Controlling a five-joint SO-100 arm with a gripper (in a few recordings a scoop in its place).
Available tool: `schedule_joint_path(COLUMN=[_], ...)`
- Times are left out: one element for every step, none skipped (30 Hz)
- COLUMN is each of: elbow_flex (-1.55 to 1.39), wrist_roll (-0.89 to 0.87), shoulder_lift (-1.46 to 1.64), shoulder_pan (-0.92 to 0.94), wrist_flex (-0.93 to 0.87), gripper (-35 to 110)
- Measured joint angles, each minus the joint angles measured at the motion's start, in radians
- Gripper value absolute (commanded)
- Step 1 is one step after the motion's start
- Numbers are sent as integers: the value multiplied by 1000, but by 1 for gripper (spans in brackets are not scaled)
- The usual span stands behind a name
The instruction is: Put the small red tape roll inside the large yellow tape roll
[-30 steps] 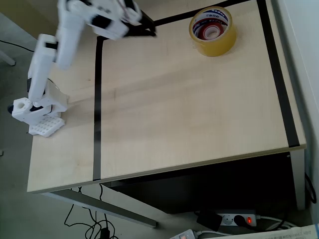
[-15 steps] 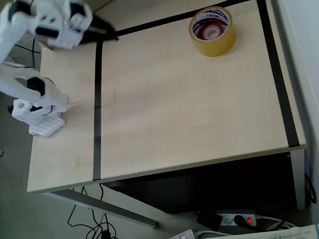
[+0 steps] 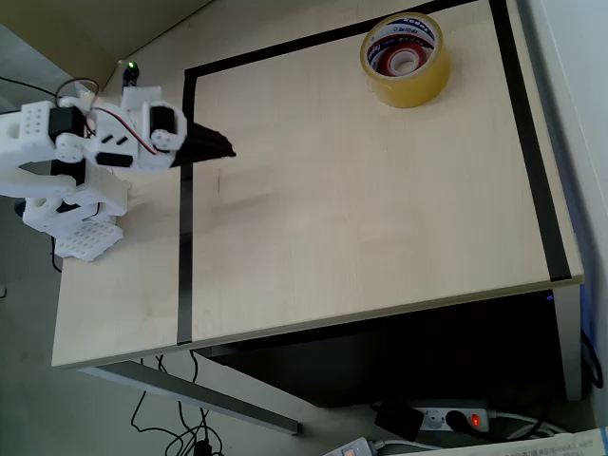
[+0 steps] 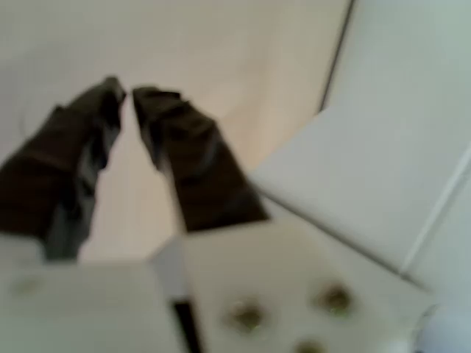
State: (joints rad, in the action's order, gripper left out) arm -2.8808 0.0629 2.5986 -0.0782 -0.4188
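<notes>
Table: pale wood-grain top, smooth, matt with a faint sheen; black matt tape lines laid flat on it.
Large yellow tape roll, far right of the table: translucent amber plastic film, glossy; white printed inner core looks like paper or card.
Small red tape roll within it: glossy red film, pale core.
Arm, left: white plastic, smooth, semi-matt.
Gripper: black plastic fingers, dull, slightly rough-looking; wrist view blurred.
</notes>
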Motion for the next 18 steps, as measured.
schedule_joint_path(elbow_flex=[-35,-69,-107,-149,-192,-224,-238,-242,-245,-245,-245,-245,-245,-245,-227,-232,-235,-235], wrist_roll=[-8,-11,-14,-21,-26,-31,-37,-43,-46,-54,-60,-69,-75,-75,-74,-74,-74,-74], shoulder_lift=[0,0,8,32,72,124,184,249,310,371,430,488,551,634,680,712,730,736], shoulder_pan=[2,-2,-5,-5,-5,-5,-6,-17,-14,-8,-11,-21,-32,-64,-107,-138,-163,-193], wrist_flex=[25,38,46,40,9,-46,-104,-167,-236,-302,-373,-456,-548,-612,-641,-649,-653,-655], gripper=[0,0,0,0,0,0,0,0,0,0,0,0,0,0,0,0,0,0])
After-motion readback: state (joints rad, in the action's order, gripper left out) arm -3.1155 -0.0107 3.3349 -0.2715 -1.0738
